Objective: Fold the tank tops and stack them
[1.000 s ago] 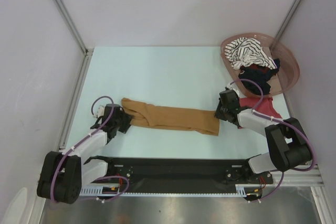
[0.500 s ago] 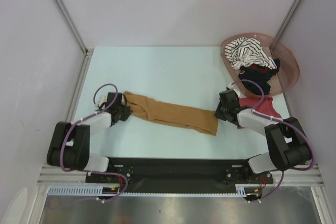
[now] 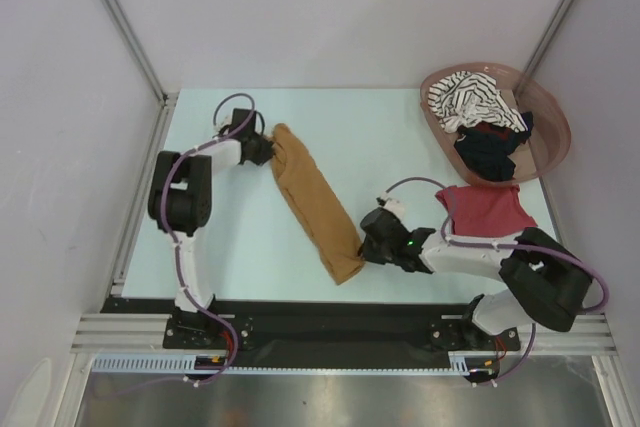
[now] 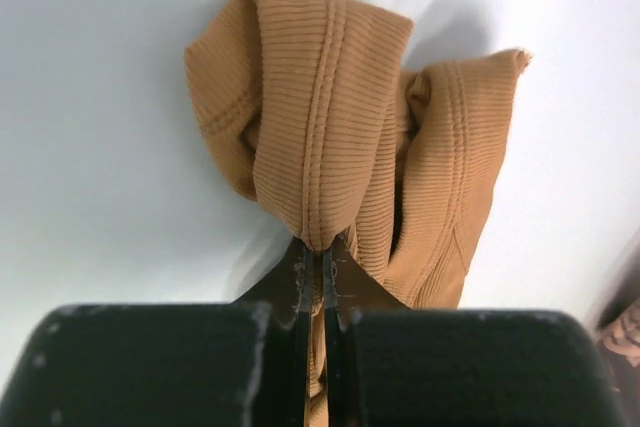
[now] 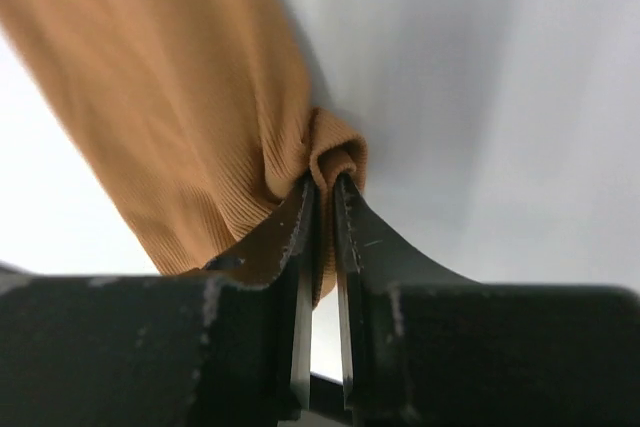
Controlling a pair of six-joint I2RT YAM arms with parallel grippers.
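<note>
Fine ribbed knit cloth, matt and soft, for the mustard-brown tank top (image 3: 315, 202), with neat rows of stitching along its hems. Hard matt black plastic on the left end effector (image 4: 318, 247) and the right end effector (image 5: 322, 187), scuffed grey and scratched along the inner finger edges. Smooth, pale and low in sheen across the desk (image 3: 400, 137). Translucent pinkish plastic, slightly glossy, for the basket (image 3: 556, 132). Soft matt cloth again in the striped tank top (image 3: 470, 99), the black tank top (image 3: 487, 152) and the dark red tank top (image 3: 485, 209). Bare silvery metal, dully shining, along the rail (image 3: 135, 330) at the near edge.
</note>
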